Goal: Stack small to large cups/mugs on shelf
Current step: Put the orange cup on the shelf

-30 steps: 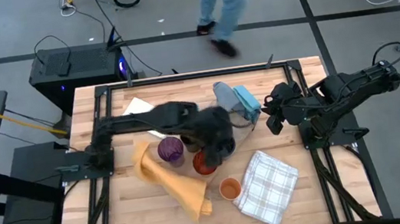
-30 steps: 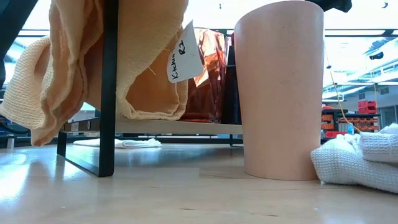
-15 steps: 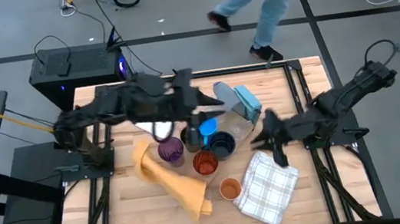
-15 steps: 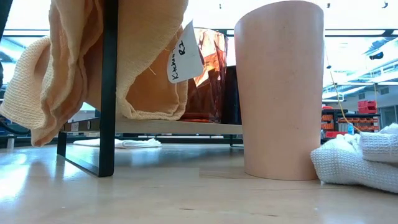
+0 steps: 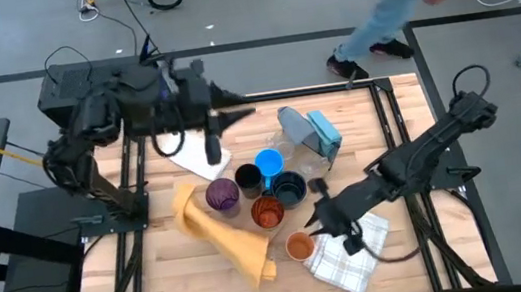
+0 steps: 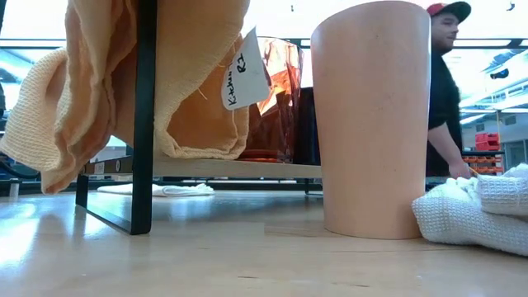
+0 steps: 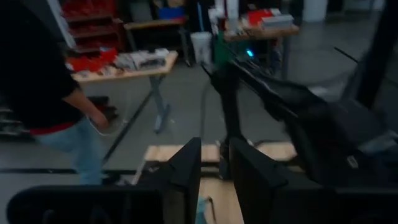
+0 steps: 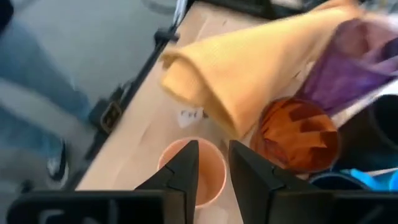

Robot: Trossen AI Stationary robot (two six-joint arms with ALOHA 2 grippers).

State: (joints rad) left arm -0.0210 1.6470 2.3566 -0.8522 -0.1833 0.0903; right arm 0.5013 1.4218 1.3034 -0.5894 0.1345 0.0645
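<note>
Orange cup [image 5: 299, 247], near worktop front edge beside checked cloth [image 5: 349, 245]. Right pincer [image 5: 328, 220] just above, fingers slightly parted, grasping nothing; left pincer [image 5: 212, 144] raised, empty. Risk: descending fingers clip rim, toppling cup.

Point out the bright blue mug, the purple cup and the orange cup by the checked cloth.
bright blue mug [image 5: 269, 162], high view, on its open mouth.
purple cup [image 5: 222, 193], high view, on its inside.
orange cup [image 5: 299, 247], high view, on its open mouth, beside the checked cloth [image 5: 351, 255].
</note>
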